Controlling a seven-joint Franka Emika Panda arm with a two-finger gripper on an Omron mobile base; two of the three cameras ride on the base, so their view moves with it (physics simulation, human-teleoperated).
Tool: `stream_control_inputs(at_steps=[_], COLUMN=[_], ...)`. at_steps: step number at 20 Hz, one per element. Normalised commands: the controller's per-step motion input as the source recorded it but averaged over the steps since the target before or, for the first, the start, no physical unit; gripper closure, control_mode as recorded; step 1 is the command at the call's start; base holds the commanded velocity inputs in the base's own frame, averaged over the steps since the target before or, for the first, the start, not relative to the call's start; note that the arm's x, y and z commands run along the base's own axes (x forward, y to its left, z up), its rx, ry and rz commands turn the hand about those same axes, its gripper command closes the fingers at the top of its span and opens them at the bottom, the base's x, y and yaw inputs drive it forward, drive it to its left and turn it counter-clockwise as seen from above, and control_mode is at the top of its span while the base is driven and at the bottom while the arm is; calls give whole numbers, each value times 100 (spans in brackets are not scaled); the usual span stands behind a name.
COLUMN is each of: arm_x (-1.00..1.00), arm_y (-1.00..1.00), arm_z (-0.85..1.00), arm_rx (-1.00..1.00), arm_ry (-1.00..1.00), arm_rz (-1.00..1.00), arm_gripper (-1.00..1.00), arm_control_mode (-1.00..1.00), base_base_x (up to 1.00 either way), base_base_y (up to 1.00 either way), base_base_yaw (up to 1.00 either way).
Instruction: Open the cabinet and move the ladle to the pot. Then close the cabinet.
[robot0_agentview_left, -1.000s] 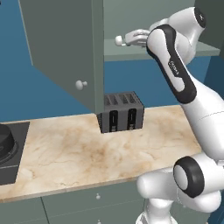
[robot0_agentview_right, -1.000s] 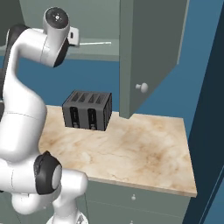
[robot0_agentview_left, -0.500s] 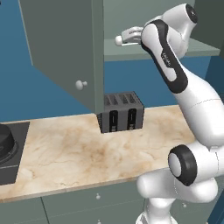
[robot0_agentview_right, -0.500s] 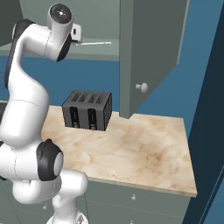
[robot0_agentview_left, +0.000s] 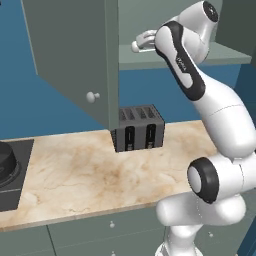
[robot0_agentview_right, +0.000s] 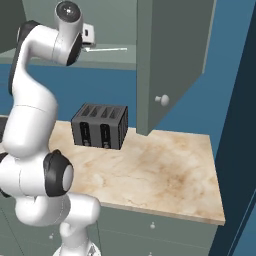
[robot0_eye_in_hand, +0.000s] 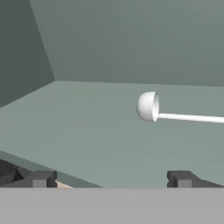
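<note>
At the mouth of the cabinet (robot0_agentview_left: 75, 55), the pincer (robot0_eye_in_hand: 111, 180) stood fully released and held nothing, its two tips low and wide apart. Ahead of it the ladle (robot0_eye_in_hand: 173, 110) lay on the shelf (robot0_eye_in_hand: 87, 131), bowl toward the middle, thin handle running to the side. Both doors hung open. To grasp well, I judged the pincer should go forward and a little toward the handle, come down so the tips pass on both sides of it near the bowl, then clench gently. Below, the toaster (robot0_agentview_left: 139, 128) stood on the tabletop (robot0_agentview_left: 90, 175); the pot (robot0_agentview_left: 6, 159) was far at the left edge.
</note>
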Motion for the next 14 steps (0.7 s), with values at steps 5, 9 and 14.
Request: stream_control_inputs(at_steps=[5, 9, 14], arm_x=[31, 35, 41], arm_y=[0, 0, 0], arm_z=[-3, -6, -7], arm_rx=[-2, 0, 0], arm_ry=[0, 0, 0], arm_rz=[-3, -2, -2], arm_gripper=[-100, -100, -100], arm_control_mode=[-100, -100, -100], base_base_x=[0, 0, 0], base_base_y=[0, 0, 0], base_base_yaw=[0, 0, 0])
